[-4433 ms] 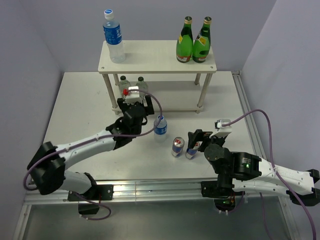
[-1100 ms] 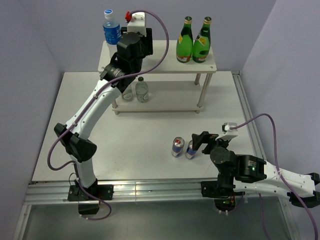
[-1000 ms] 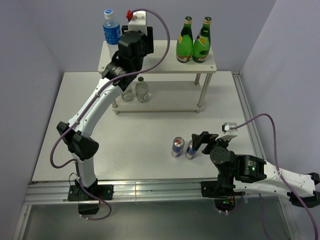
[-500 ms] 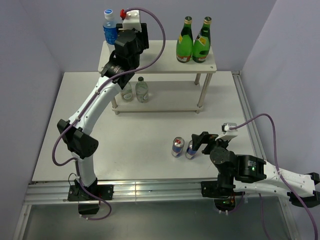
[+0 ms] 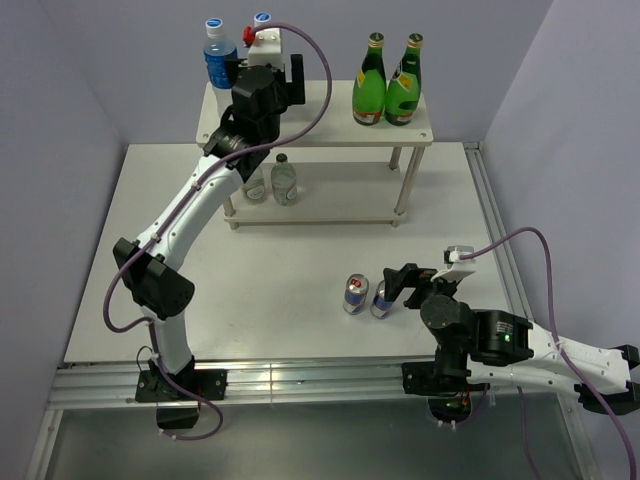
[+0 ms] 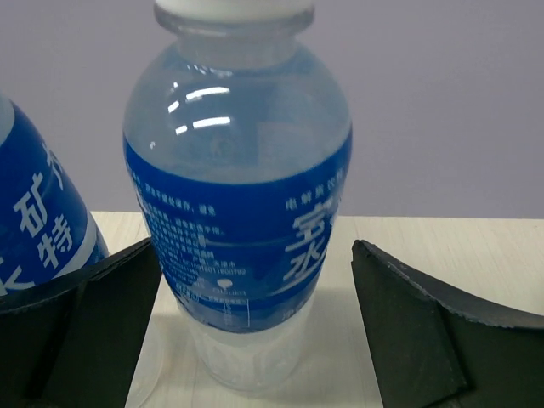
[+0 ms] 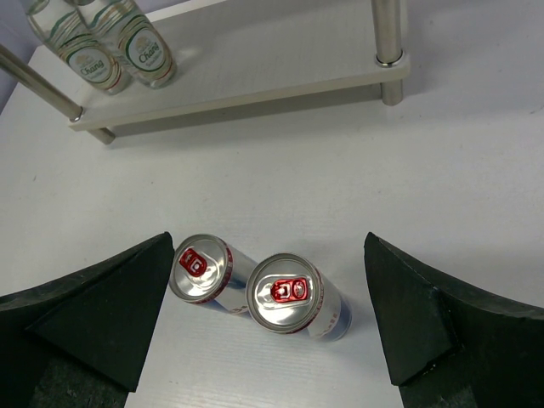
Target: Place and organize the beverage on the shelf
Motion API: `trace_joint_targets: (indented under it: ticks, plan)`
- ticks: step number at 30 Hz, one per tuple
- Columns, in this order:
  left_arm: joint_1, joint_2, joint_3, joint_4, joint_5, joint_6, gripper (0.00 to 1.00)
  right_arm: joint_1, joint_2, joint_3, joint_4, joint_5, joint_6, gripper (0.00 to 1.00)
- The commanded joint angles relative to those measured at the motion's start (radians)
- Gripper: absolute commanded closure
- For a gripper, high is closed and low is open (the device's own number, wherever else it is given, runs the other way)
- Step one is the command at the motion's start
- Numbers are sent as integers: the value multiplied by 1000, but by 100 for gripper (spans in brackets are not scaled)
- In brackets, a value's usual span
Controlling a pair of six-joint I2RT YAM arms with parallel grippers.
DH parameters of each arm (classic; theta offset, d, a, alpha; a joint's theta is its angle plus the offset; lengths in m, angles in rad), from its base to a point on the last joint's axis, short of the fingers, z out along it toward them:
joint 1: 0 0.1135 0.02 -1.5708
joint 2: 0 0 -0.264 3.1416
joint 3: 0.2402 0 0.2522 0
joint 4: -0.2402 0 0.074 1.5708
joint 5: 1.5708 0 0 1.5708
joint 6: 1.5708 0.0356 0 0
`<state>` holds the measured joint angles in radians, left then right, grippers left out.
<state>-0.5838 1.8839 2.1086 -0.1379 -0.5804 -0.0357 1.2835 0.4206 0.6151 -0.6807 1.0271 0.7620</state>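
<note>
The off-white two-tier shelf (image 5: 320, 115) stands at the back of the table. A blue-labelled water bottle (image 6: 238, 195) stands upright on its top board, next to another like it (image 5: 215, 55). My left gripper (image 6: 255, 255) is open around the first bottle, with a clear gap at the right finger (image 6: 408, 323). In the top view, the left gripper (image 5: 258, 55) is mostly hidden by its wrist. My right gripper (image 7: 268, 246) is open and empty above two silver cans (image 7: 202, 268) (image 7: 293, 293) that stand on the table (image 5: 356, 293).
Two green glass bottles (image 5: 386, 88) stand at the right end of the top board. Two small clear bottles (image 5: 272, 182) stand on the lower tier at its left. The table's raised rail (image 5: 495, 230) runs along the right edge.
My left arm has carried the water bottle from the table up to the shelf's top board. In the last half second the gripper shifted slightly and the bottle's cap came into view. The right arm is still.
</note>
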Motion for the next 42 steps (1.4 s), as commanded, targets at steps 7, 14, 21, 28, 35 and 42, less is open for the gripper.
trace_joint_targets:
  ticks: [7, 14, 21, 28, 35, 42]
  plan:
    - [-17, -158, -101, 20, -15, -32, 1, 10, -11, -5, 15, 36, 23, 0]
    - [-73, -265, -249, 3, -73, -55, 1, 10, -13, -6, 10, 44, 31, 0]
    - [-261, -567, -660, -3, -218, -106, 2, 10, -6, -5, 9, 51, 34, 0]
    - [-698, -903, -1244, 111, -257, -390, 3, 10, 40, 6, -6, 62, 52, 0]
    - [-895, -924, -1581, 400, -162, -503, 4, 10, 40, 9, -14, 70, 65, 0]
    - [-942, -691, -1681, 696, -92, -533, 3, 8, 87, 23, -31, 76, 80, 0]
